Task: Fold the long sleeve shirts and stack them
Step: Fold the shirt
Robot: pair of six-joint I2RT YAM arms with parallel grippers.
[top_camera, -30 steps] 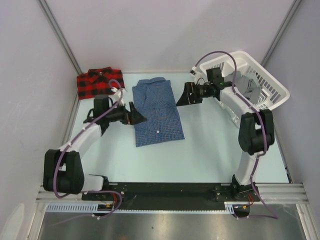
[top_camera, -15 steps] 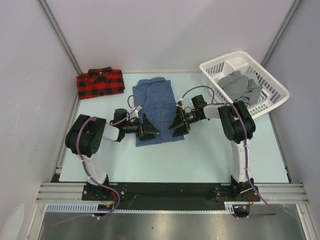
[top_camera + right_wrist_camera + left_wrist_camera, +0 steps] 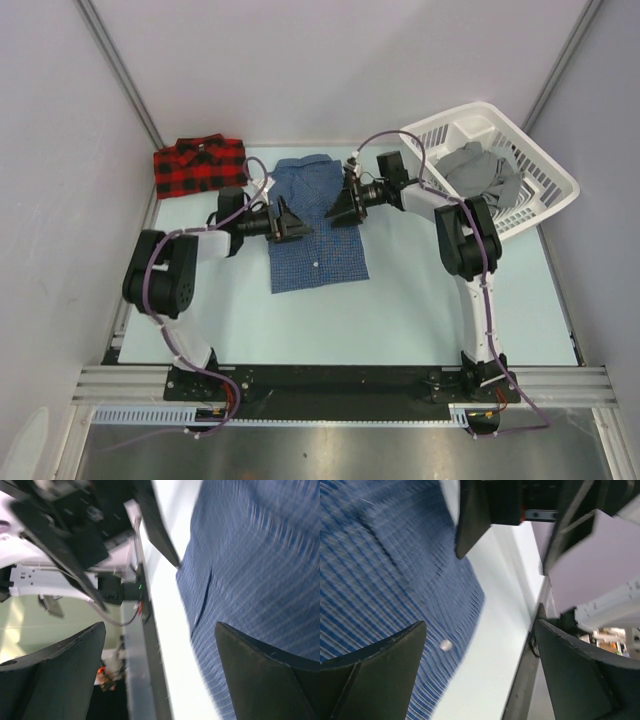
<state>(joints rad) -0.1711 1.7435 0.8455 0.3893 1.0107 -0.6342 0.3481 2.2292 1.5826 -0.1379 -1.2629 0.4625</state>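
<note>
A dark blue fine-check shirt [image 3: 316, 238] lies folded flat in the middle of the table, collar to the back. It also shows in the left wrist view [image 3: 380, 580] and in the right wrist view [image 3: 260, 580]. A red-and-black plaid shirt [image 3: 200, 166] lies folded at the back left corner. My left gripper [image 3: 290, 222] is open and empty, low over the blue shirt's left edge. My right gripper [image 3: 338, 208] is open and empty, low over its right edge. The two grippers face each other across the shirt's upper half.
A white laundry basket [image 3: 540, 170] stands at the back right with grey cloth [image 3: 485, 170] in it. Grey walls close in the left, back and right sides. Bare table [image 3: 420, 300] lies in front of the blue shirt.
Both grippers have moved from the blue shirt's lower part toward the back, to either side of its upper half. The shirts have not moved.
</note>
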